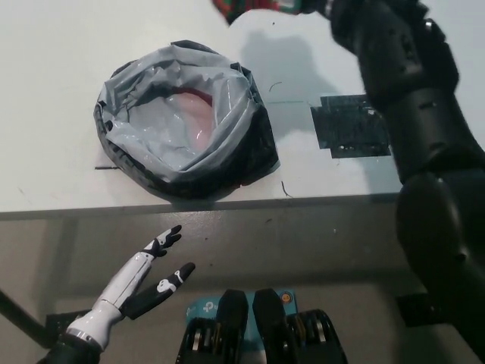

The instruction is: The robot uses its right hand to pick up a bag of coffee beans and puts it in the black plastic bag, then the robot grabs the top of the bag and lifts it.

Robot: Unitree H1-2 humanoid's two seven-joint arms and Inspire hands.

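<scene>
right robot hand [322,7]: cut off at top edge, grip unclear | red package [235,7]: mostly out of frame

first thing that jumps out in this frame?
The black plastic bag, mouth rolled wide open, sits on the white table left of centre; something pale with red edges shows inside. The black right arm reaches up the right side, a red packet at its far end, cut by the top edge, so its robot hand is not visible. The white left robot hand rests open below the table edge, lower left.
</scene>
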